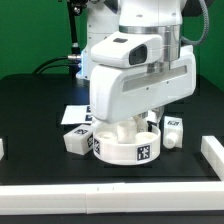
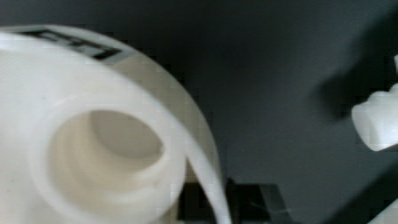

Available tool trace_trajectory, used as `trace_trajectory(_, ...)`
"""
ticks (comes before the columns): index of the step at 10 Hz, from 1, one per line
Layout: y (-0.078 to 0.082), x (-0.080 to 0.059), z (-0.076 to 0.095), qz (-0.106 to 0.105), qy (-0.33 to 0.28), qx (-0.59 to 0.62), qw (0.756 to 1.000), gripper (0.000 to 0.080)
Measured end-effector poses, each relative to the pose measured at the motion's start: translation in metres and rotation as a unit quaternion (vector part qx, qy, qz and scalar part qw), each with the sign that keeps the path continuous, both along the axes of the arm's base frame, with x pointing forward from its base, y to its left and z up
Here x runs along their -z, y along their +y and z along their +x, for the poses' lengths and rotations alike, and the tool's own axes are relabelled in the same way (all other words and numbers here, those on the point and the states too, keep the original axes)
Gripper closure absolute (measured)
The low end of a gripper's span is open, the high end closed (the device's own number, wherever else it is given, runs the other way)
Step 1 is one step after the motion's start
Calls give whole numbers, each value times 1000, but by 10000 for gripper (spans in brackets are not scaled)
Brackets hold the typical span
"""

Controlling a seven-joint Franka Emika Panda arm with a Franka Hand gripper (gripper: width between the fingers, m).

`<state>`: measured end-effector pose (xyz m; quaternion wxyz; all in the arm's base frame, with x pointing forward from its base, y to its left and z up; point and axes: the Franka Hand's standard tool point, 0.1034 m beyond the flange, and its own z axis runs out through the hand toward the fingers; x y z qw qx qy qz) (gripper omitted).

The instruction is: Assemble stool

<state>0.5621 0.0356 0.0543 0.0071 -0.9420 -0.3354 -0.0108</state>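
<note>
Directly under the hand (image 1: 127, 124), the round seat (image 1: 125, 150) is held just above the black bench (image 1: 40, 95), a black-and-white patterned tag (image 1: 143, 153) on its wall. One tagged leg (image 1: 77, 138) lies just beside it, another (image 1: 172, 130) opposite. The fingers clamp its wall.

No text or numbers can be read

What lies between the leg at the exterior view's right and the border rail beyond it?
Only bare black table between leg and rail, exterior view.
</note>
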Motion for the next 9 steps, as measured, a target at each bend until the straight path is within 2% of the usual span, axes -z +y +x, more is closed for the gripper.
trace_trajectory(1, 14, -3, 14, -6, -2, -24, 1000, 771)
trace_trajectory(2, 35, 3, 24, -2, -7, -20, 1000, 771)
trace_trajectory(3, 55, 14, 25, -1, -3, -28, 1000, 771)
trace_trajectory(4, 60, 17, 24, -1, -1, -37, 999, 771)
trace_trajectory(8, 59, 15, 24, -3, -2, -38, 999, 771)
trace_trajectory(9, 68, 14, 19, -4, -1, -46, 999, 771)
